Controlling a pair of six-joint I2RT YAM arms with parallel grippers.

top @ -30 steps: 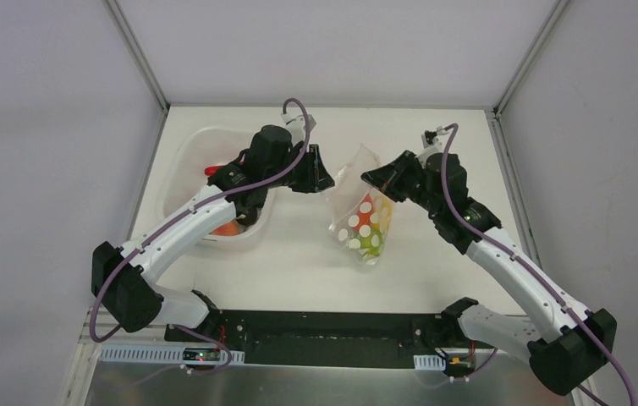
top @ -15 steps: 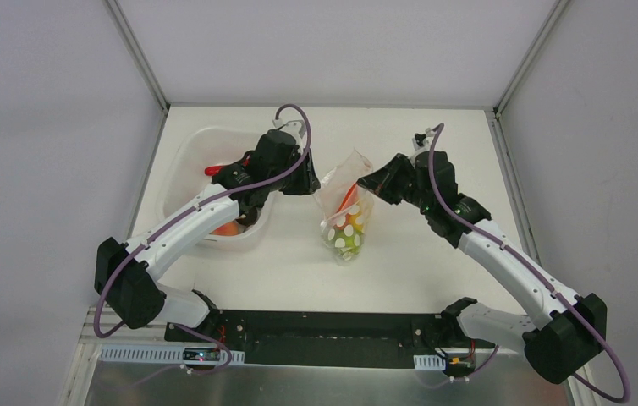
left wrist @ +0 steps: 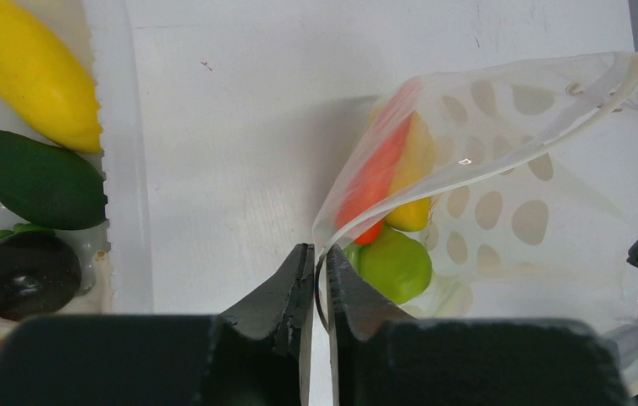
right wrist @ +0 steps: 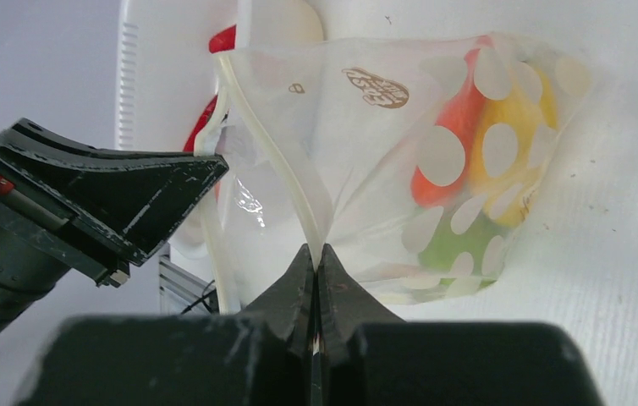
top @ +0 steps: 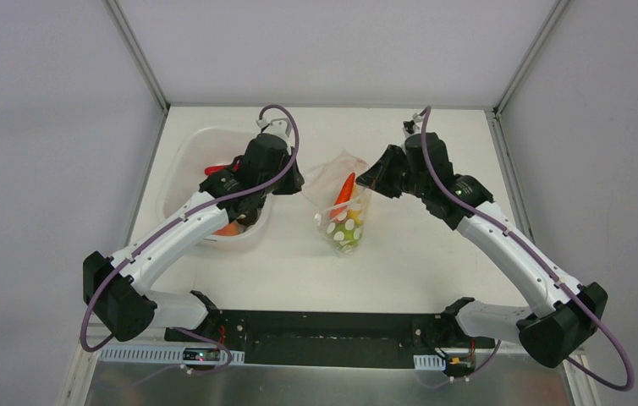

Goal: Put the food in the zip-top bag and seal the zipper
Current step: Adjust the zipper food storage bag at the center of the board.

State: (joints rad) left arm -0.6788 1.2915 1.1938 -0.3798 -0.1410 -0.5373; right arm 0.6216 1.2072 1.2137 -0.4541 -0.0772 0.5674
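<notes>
The bench point(top: 434, 254) is a plain white, faintly scuffed surface. Pale grey wall panels point(top: 45, 127) box it in, with bare metal posts point(top: 138, 55) rising from its far corners. A black base plate point(top: 324, 326) spans the bottom centre of the top view.

The zip-top bag point(top: 343, 210) hangs at the centre of that view, lifted by its mouth between the two arms. Whether its lower end touches the bench I cannot tell.

The left gripper point(left wrist: 319, 252) is pinched nearly closed on one lip of the mouth — the clear edge runs straight in between its fingertips. The right gripper point(right wrist: 316, 249) is clamped tight on the opposite lip, where the zipper point(right wrist: 269, 152) curves down into its tips as a pale strip. The mouth gapes open between them.

The food shows between the dots: an orange piece point(top: 345, 188), a yellow piece point(left wrist: 413, 182) and, lower, a green piece point(left wrist: 394, 264).

At centre left of the top view stands a white tub point(top: 182, 152) — at the left edge of the left wrist view it holds a yellow fruit point(left wrist: 32, 72), a dark green fruit point(left wrist: 36, 178) and a dark purple fruit point(left wrist: 19, 275).
</notes>
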